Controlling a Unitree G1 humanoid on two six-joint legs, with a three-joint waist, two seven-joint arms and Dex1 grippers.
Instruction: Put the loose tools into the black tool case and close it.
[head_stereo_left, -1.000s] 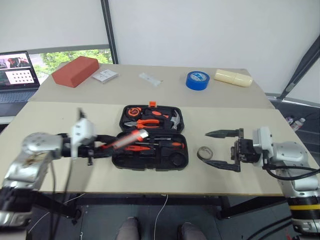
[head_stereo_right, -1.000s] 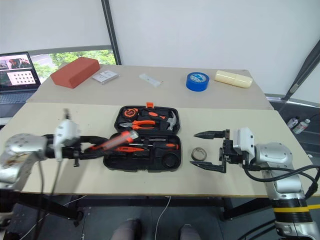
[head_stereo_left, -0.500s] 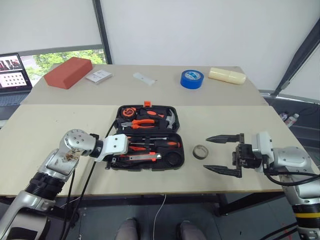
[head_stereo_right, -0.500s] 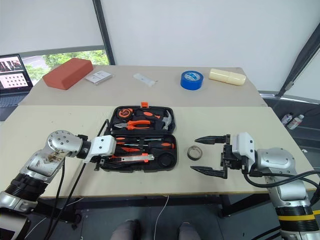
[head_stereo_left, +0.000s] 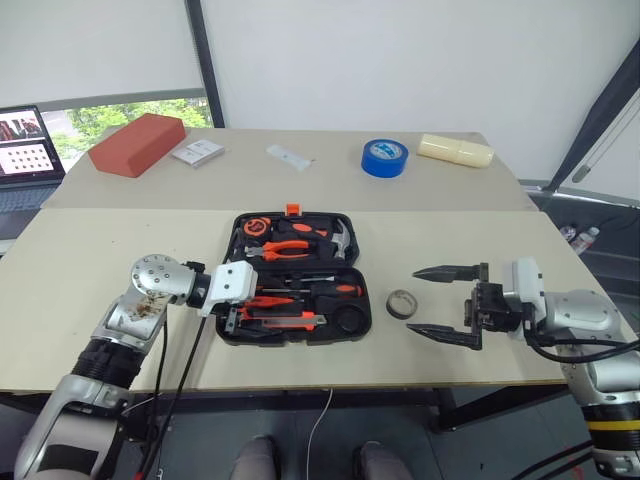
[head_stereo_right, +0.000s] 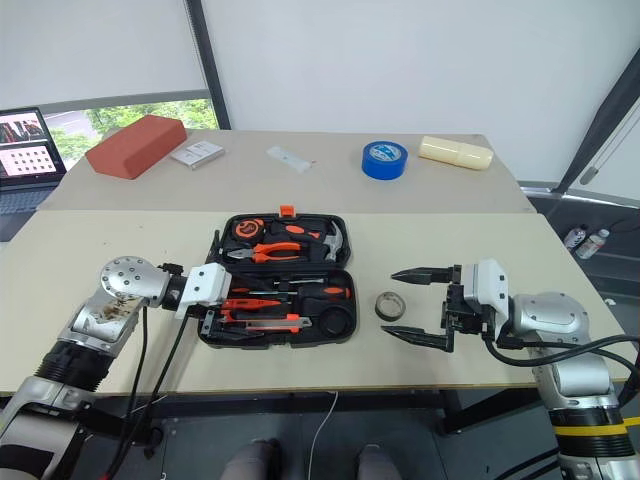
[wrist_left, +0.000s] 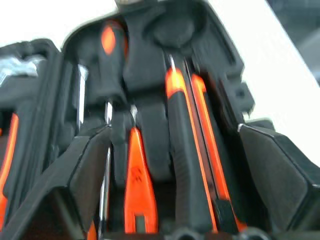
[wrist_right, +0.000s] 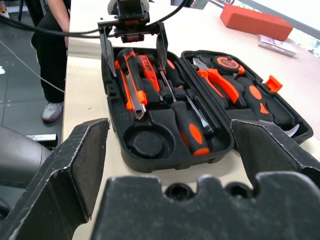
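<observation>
The black tool case (head_stereo_left: 349, 318) lies open at the table's middle, with pliers, a hammer and a tape measure in its far half. In its near half lie the utility knife (head_stereo_left: 288, 321), an orange tester pen (wrist_right: 148, 67) and two screwdrivers (wrist_right: 188, 128). My left gripper (head_stereo_left: 243, 298) is open over the case's left end. Its fingers (wrist_right: 107, 51) stand on either side of the knife and pen, holding nothing. The small dark tape roll (head_stereo_left: 401, 302) lies on the table right of the case. My right gripper (head_stereo_left: 414, 300) is open and empty just beside it.
On the far table stand a blue tape roll (head_stereo_left: 383, 158), a red block (head_stereo_left: 137, 143), a cream cylinder (head_stereo_left: 455, 151) and small white packets (head_stereo_left: 196, 152). A laptop (head_stereo_left: 22, 150) is at the far left. A person's legs (wrist_right: 47, 55) stand by the table's left end.
My left gripper brought the utility knife down into the near half of the case and opened. The knife now lies free there. The right gripper has kept still.
</observation>
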